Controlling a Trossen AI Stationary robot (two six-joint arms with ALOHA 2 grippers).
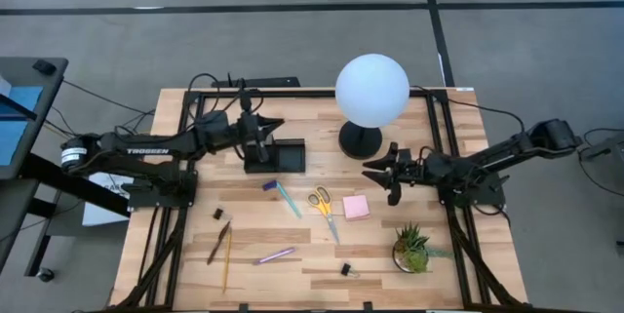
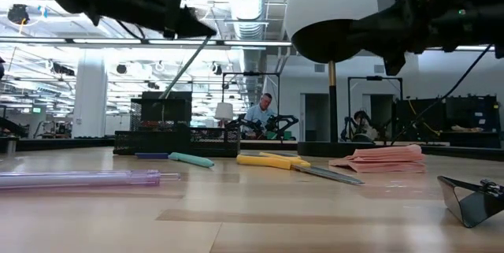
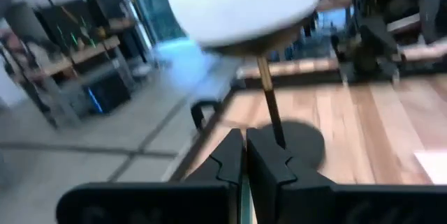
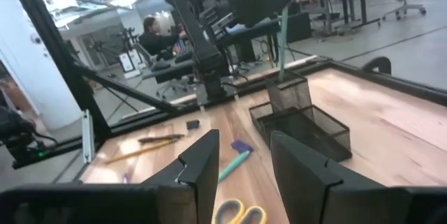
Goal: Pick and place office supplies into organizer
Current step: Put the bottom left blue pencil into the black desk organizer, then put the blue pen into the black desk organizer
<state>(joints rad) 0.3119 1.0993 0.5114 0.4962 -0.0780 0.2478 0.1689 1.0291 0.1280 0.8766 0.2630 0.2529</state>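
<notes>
Fingers of your left gripper (image 1: 255, 140) are clamped on what looks like a thin teal pen (image 4: 281, 34) over the black mesh organizer (image 1: 276, 155); your right gripper (image 1: 387, 178) hangs parted and empty beside the pink sticky-note pad (image 1: 355, 206). Yellow-handled scissors (image 1: 324, 207), another teal pen (image 1: 289, 199), purple pen (image 1: 276, 254), pencil (image 1: 226, 257) and clips remain on the table.

The wooden table (image 1: 175, 254) carries the black organizer (image 1: 276, 155) and lamp base (image 1: 360, 139) toward its back edge, with pens, scissors (image 1: 325, 208) and pink pad (image 1: 355, 206) mid-table, and the plant (image 1: 412, 249) near the front right corner.
</notes>
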